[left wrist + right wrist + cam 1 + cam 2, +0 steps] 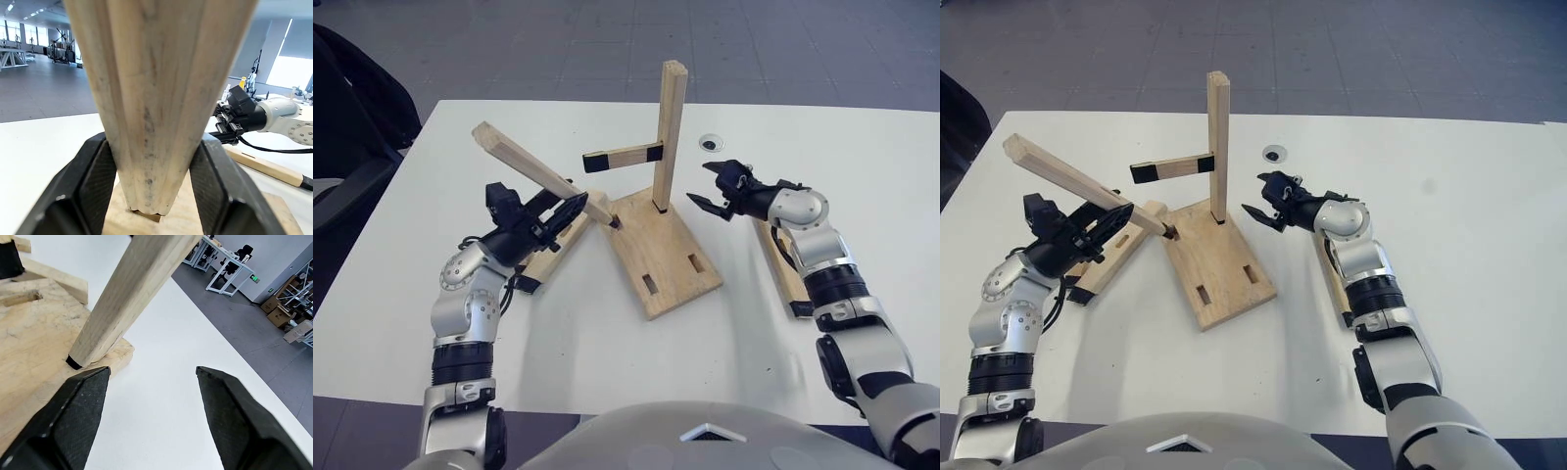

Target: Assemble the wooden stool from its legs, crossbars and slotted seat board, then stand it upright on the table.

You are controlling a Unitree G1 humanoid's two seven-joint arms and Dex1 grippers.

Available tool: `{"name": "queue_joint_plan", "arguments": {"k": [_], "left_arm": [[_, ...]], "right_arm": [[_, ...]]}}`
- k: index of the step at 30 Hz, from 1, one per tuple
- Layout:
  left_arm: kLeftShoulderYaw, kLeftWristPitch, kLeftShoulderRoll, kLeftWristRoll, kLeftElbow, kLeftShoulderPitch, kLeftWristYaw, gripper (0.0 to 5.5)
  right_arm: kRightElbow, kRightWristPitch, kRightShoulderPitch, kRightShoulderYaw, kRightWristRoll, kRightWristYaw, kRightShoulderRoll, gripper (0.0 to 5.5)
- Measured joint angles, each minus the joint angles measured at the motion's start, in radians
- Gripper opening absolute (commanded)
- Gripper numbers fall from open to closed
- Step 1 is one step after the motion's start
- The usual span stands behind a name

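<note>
The slotted seat board [661,257] lies flat mid-table. One leg [669,127] stands upright in a far slot, with a black-tipped crossbar [622,157] sticking out to the left. My left gripper [566,209] is shut on a second leg [530,166], which tilts up to the left with its lower end at the board's left slot [613,223]. In the left wrist view the fingers [95,188] clamp this leg [151,98]. My right gripper [703,186] is open just right of the upright leg, and that leg's foot [83,357] is to the left of its fingers.
A spare leg [785,274] lies on the table under my right forearm, and another [546,260] lies under my left gripper. A cable hole [710,143] sits behind the right gripper. A dark chair [352,108] stands off the table's far left corner.
</note>
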Motion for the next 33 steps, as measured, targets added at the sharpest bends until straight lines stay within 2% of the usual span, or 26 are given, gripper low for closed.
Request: {"name": "queue_joint_plan", "arguments": {"k": [5,11,16,22,33], "left_arm": [[-0.017,-0.038,-0.031,0.017,0.112,-0.044,-0.033,2.10],[-0.020,-0.099,-0.010,0.051,0.284,-0.131,-0.106,2.09],[-0.008,-0.061,0.035,0.052,0.331,-0.158,-0.145,2.07],[-0.004,0.048,0.055,0.030,0.257,-0.156,-0.176,2.06],[-0.026,0.056,0.129,0.086,0.280,-0.177,-0.218,2.06]], "right_arm": [[-0.213,0.125,0.095,0.003,0.017,-0.002,-0.016,3.22],[-0.382,0.226,0.147,0.008,0.020,-0.010,-0.040,3.22],[-0.396,0.245,0.157,0.016,0.017,-0.023,-0.050,3.22],[-0.390,0.246,0.160,0.033,0.016,-0.034,-0.053,3.22],[-0.394,0.246,0.192,0.041,0.017,-0.063,-0.059,3.22]]}}
